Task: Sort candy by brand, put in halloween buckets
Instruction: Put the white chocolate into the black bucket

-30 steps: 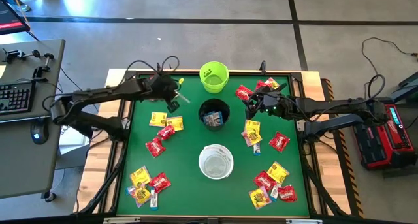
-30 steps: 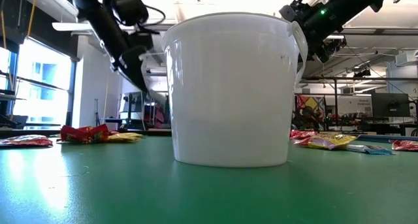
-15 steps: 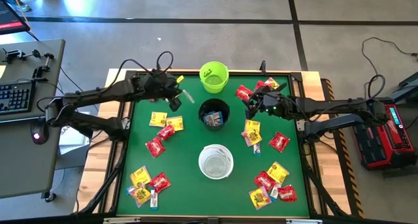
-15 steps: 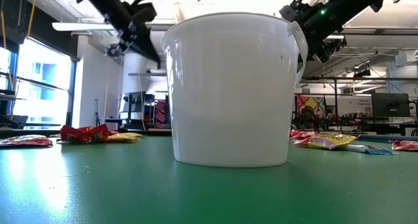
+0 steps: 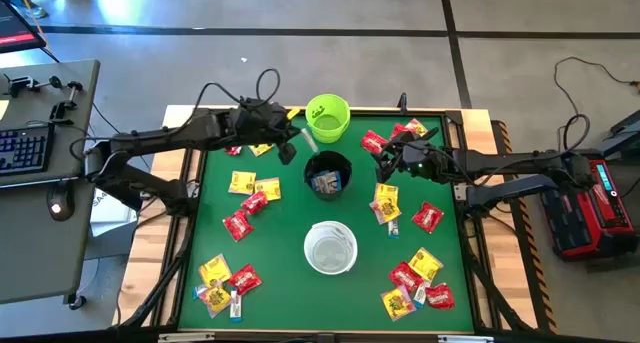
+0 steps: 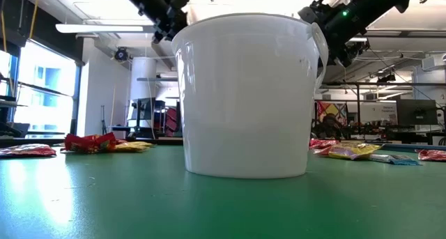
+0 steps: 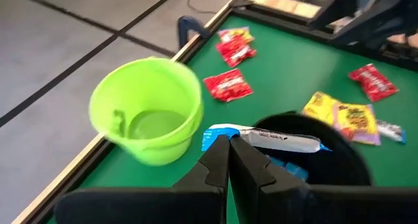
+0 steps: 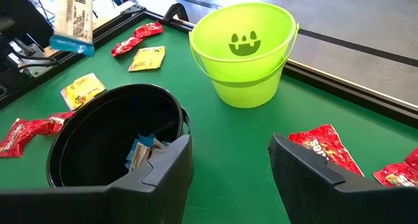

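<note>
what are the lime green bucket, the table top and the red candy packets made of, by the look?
Lime green round bucket: likely moulded plastic, smooth with a slight sheen and a thin even rim. Green table top: looks like a smooth vinyl or rubber-like mat, with a pale sheen. Small flat red candy packets: glossy plastic or foil film, crinkled with bright highlights; which of the two can't be told.

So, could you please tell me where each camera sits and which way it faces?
High: overhead, straight down; both arms, green bucket.
Low: tabletop level, facing white bucket; arms above.
Left wrist: left gripper shut on blue-and-white candy over black bucket.
Right wrist: open right gripper.
Wrist views share green and black buckets.
</note>
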You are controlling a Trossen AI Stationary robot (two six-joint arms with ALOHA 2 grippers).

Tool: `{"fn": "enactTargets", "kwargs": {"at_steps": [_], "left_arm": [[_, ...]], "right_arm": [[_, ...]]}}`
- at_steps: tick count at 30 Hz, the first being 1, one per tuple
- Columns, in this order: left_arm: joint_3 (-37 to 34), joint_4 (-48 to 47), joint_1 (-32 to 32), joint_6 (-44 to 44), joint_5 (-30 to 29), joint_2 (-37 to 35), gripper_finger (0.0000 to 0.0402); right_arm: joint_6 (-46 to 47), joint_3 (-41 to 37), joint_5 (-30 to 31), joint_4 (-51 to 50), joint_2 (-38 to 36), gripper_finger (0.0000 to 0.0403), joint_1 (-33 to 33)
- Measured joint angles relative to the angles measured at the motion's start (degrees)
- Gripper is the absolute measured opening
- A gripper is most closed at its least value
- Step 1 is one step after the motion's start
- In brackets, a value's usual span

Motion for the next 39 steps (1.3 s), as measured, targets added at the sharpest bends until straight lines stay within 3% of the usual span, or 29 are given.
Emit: {"fn": "enactTargets", "kwargs": {"at_steps": [8,19,39], "left_arm": [[2.7,4.0,-2.8,0.3,0.7,6.2,0.0000],[7.3,1.3,-4.2,3.7,2.0,13.4,0.0000],[7.3,-3.3,-6.4,4.3,6.7,18.5,0.0000]], "right_arm": [[0.2,0.0,0.0,-0.8,0.0,0.0193,0.0],[0.1,0.0,0.0,-0.7,0.0,0.0193,0.0],[0.0,0.0,-0.2,-2.0,0.0,0.0193,0.0]]}}
